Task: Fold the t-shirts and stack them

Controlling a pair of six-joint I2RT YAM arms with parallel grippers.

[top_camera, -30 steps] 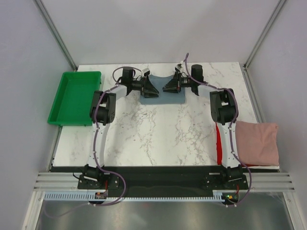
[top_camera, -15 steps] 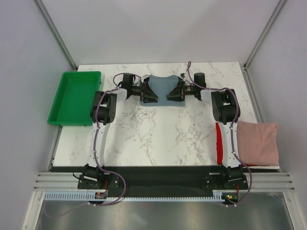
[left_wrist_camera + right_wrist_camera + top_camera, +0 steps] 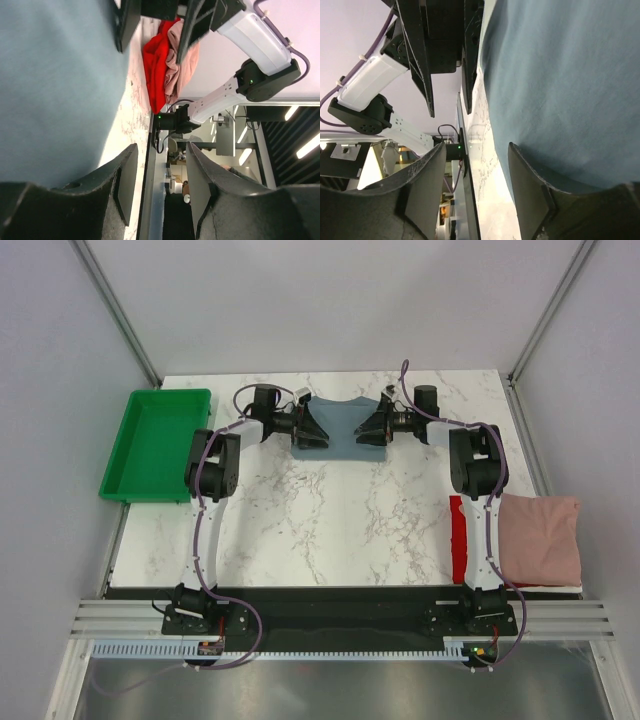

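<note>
two grippers hang low over the slate blue-grey t-shirt (image 3: 340, 426), which lies flat well to the right of the green tray (image 3: 155, 445). the left gripper (image 3: 318, 432), on the shirt's tray-side edge, has its jaws apart and empty. the right gripper (image 3: 368, 430), on the edge away from the tray, is also parted and holds nothing. the dusty pink t-shirt (image 3: 540, 537) and the bright red t-shirt (image 3: 458, 540) lie farthest from the tray.

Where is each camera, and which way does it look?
Top: above and behind the arms, looking down at the table; both arms show.
Left wrist: on the left arm, facing right over the blue-grey shirt; left pincer and right arm show.
Right wrist: on the right arm, facing left; right pincer and left arm show.
Shared: both wrist views see the blue-grey shirt.
</note>
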